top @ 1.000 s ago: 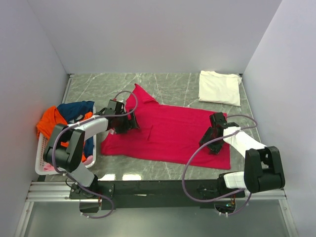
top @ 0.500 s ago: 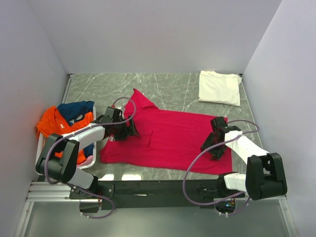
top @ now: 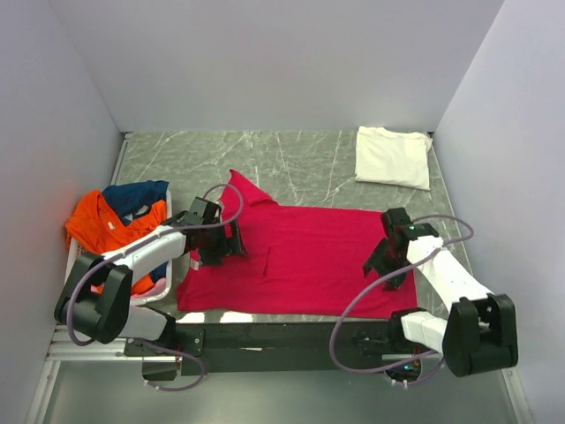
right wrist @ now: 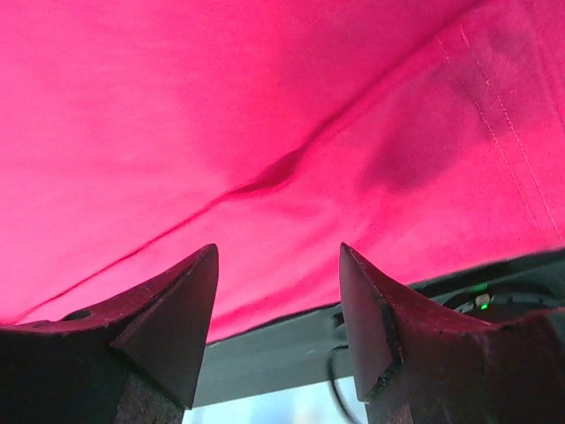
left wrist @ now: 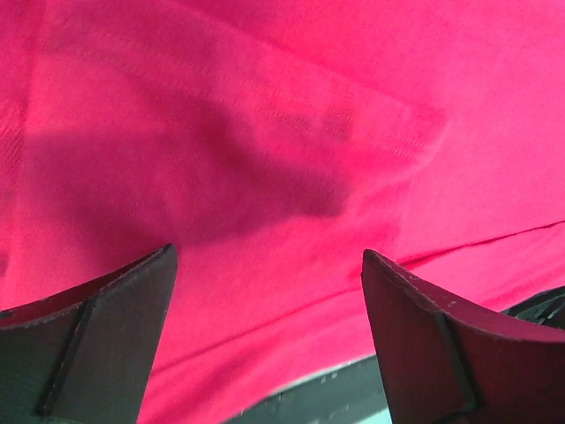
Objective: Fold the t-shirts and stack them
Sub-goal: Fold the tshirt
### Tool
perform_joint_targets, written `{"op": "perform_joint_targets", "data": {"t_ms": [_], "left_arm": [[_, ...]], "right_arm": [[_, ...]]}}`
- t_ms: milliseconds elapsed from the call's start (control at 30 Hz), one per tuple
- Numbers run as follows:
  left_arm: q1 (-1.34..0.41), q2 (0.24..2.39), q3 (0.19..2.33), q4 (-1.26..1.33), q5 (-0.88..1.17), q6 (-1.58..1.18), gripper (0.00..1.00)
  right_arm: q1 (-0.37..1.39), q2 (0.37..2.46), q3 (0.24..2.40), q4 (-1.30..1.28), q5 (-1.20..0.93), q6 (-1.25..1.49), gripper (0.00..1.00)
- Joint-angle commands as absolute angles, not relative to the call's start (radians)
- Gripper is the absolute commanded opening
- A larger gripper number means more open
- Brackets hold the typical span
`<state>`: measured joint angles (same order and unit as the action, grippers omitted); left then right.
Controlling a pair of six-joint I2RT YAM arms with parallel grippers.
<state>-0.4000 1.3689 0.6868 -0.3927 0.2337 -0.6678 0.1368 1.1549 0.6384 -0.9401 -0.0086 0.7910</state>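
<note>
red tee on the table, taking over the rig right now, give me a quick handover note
Left gripper: open, low over the red tee's left part, holding nothing.
Right gripper: open, over its right edge, holding nothing.
Red tee: lying flat mid-table, near side folded in.
Done: white tee folded at the far right corner.
Left: finish folding and stack the red tee, then fold and stack the orange and navy tees in the basket at left.
</note>
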Motion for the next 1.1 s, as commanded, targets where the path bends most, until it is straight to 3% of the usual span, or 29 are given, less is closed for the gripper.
{"op": "perform_joint_targets", "data": {"t_ms": [0, 200, 400, 600, 1067], "left_arm": [[-0.403, 1.330, 0.825, -0.535, 0.196, -0.621, 0.93], [-0.396, 1.393, 1.012, -0.529, 0.196, -0.615, 0.93], [-0.341, 1.544, 1.214, -0.466, 0.224, -0.632, 0.92], [-0.265, 1.732, 1.448, -0.483, 0.195, -0.615, 0.91], [-0.172, 2.003, 1.647, -0.450, 0.275, -0.689, 0.88]], "right_arm": [[0.130, 1.080, 0.790, -1.038, 0.035, 0.811, 0.64], [0.063, 1.104, 0.959, -1.071, 0.097, 0.735, 0.64], [-0.099, 1.265, 1.011, -0.896, 0.083, 0.595, 0.60], [-0.150, 1.425, 1.072, -0.746, 0.112, 0.542, 0.56], [-0.179, 1.706, 1.146, -0.546, 0.150, 0.471, 0.49]]}}
